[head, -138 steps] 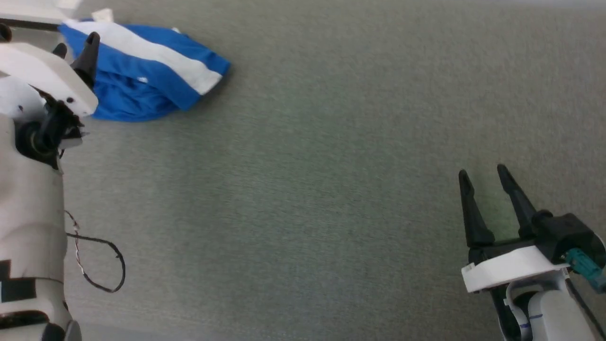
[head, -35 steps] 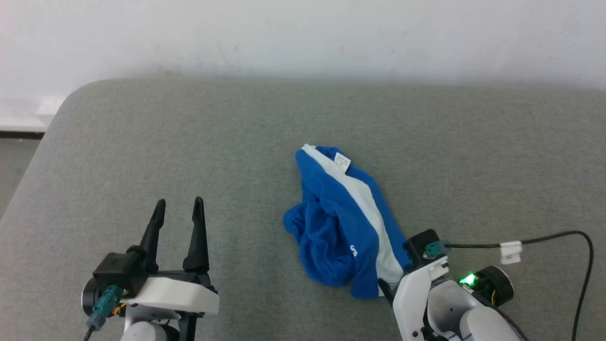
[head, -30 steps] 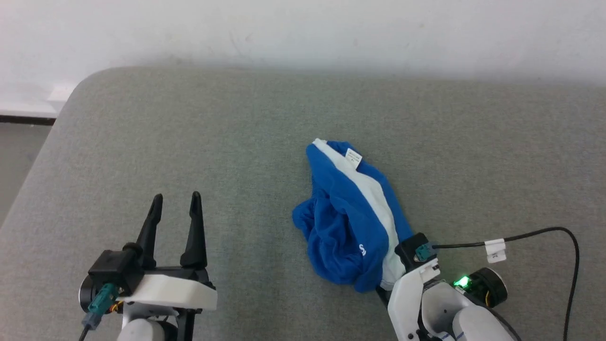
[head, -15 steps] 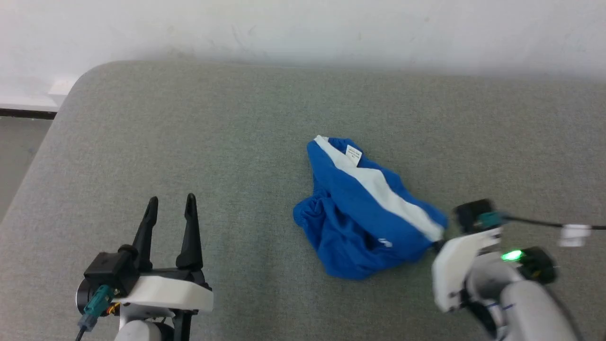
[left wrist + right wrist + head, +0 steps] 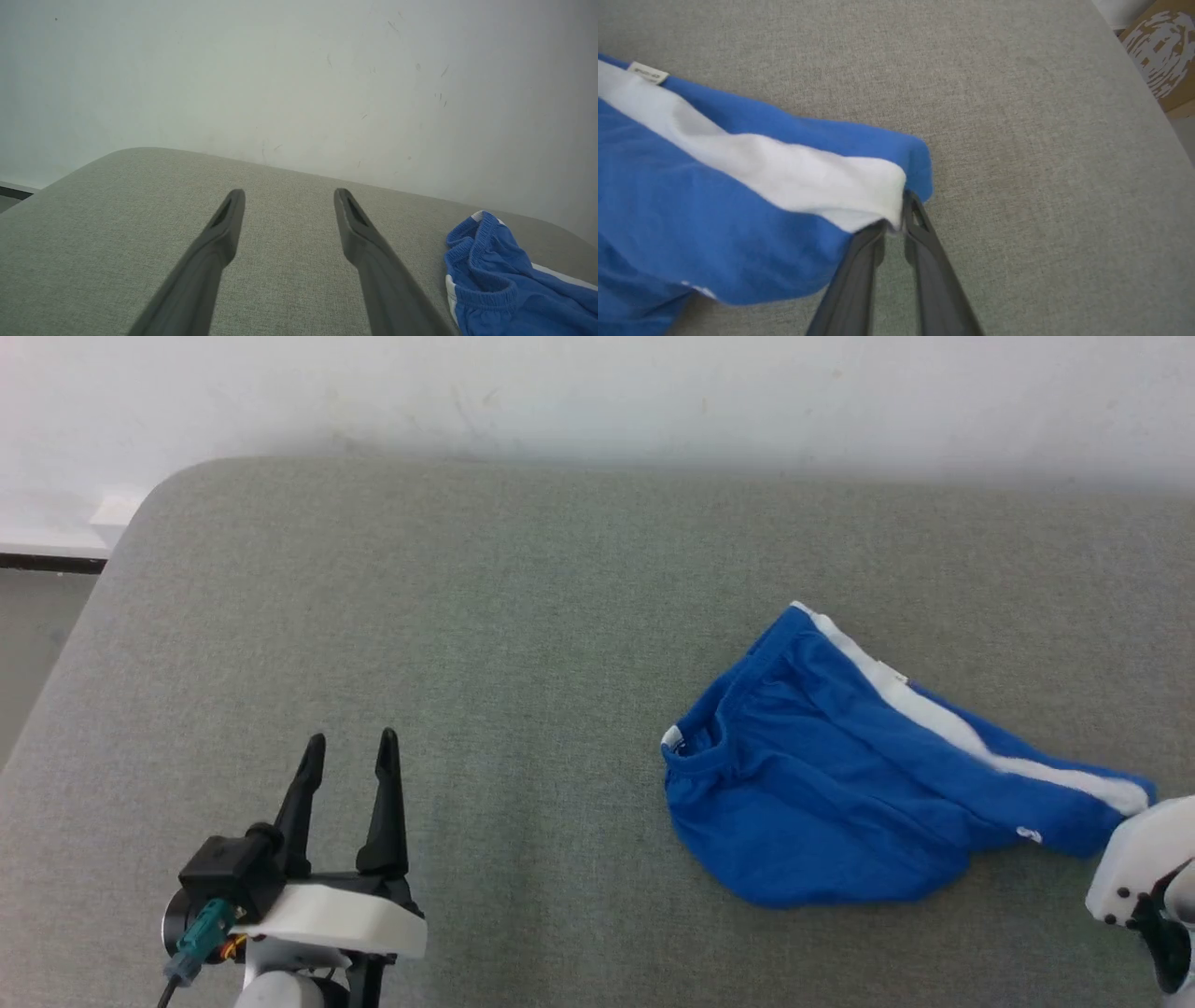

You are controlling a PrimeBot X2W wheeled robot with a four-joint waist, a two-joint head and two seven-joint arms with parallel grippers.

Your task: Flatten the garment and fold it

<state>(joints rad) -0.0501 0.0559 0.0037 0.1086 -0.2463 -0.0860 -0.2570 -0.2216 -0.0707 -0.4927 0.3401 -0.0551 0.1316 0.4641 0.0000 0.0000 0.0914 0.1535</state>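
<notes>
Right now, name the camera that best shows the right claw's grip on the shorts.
The right wrist view: the right claw is opening on the shorts at the white-striped hem. The head view has the pale wrist housing beside that hem, claw hidden. The left wrist view catches the waistband.

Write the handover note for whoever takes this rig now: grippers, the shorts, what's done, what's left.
Left gripper: open, idle at the near left of the grey cushion, apart from the shorts.
Right gripper: fingers opening on the shorts' leg hem.
Shorts: on the cushion, drawn out toward the right, wrinkled, waistband free.
Done: partly spread. Left: grasp the waistband, flatten, fold.
</notes>
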